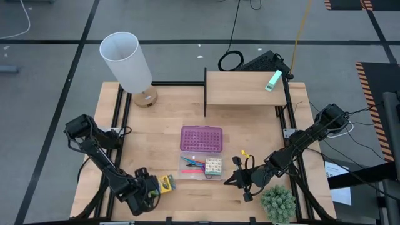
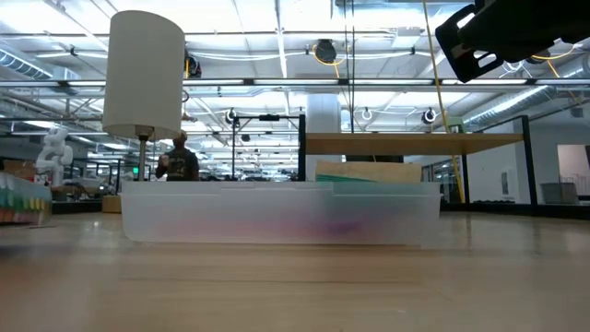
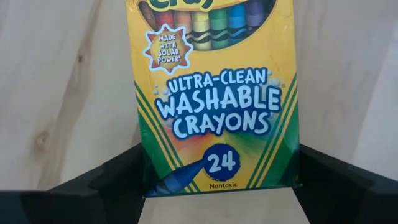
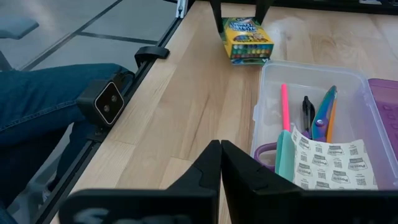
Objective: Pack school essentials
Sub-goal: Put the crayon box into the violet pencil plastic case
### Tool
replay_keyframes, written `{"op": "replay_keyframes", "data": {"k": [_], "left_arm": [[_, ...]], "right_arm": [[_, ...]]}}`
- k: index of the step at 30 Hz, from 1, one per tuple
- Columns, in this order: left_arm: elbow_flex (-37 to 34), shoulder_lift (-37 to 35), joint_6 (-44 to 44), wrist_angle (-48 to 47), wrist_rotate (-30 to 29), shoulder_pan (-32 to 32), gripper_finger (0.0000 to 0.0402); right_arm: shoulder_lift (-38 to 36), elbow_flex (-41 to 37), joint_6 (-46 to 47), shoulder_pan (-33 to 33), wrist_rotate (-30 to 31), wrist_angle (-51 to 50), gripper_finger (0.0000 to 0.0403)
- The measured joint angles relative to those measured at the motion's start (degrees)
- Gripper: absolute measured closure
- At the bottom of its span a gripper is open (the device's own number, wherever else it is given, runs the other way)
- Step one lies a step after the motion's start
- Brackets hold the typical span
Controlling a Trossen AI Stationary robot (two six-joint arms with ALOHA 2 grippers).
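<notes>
The yellow-green crayon box [image 1: 165, 183] is held just above the table near its front edge, left of the clear case [image 1: 203, 167]. My left gripper [image 1: 152, 187] stands over the box's near end, shut on it. The case's purple studded lid [image 1: 201, 139] lies open toward the far side. Inside the case [image 4: 367, 93] are a pink pen [image 4: 285, 102], a dark pen [image 4: 306, 112], purple-handled scissors [image 4: 323, 118] and a pale patterned pack [image 4: 333, 163]. My right gripper [image 1: 230, 180] hovers right of the case, shut on nothing. My left gripper has one finger [image 3: 118, 177] on each long side of the crayon box, near the box's end with the "24" [image 3: 217, 165], pinching it across its width. The fingers come from above, pointing down. The box is held just above the table, face up.
A white lamp [image 1: 128, 62] stands at the far left and a wooden shelf [image 1: 244, 87] with a mint-green block [image 1: 273, 80] at the far right. A small plant [image 1: 278, 203] sits at the near right. A person's leg in jeans [image 4: 50, 93] is beside the table's near edge.
</notes>
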Motion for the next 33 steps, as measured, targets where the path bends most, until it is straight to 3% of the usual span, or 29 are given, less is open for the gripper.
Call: {"op": "replay_keyframes", "data": {"k": [6, 14, 23, 33], "left_arm": [[4.04, 0.0, 3.0, -2.8, 0.0, 0.02, 0.0064], [14.02, 0.0, 8.82, -13.59, -1.63, 2.26, 0.0064], [20.75, 0.0, 23.97, -16.67, -2.62, 9.66, 0.0064], [21.73, 0.0, 42.14, -15.28, -1.94, 20.57, 0.0064]], "right_arm": [[0.0, 0.01, -0.01, 0.0, 0.02, 0.02, 0.0399], [0.0, 0.01, -0.01, 0.0, 0.02, 0.02, 0.0399], [0.0, 0.0, -0.07, 0.0, 0.04, 0.02, 0.0399], [-2.35, 0.0, -0.24, 0.42, 0.19, -1.89, 0.0399]]}}
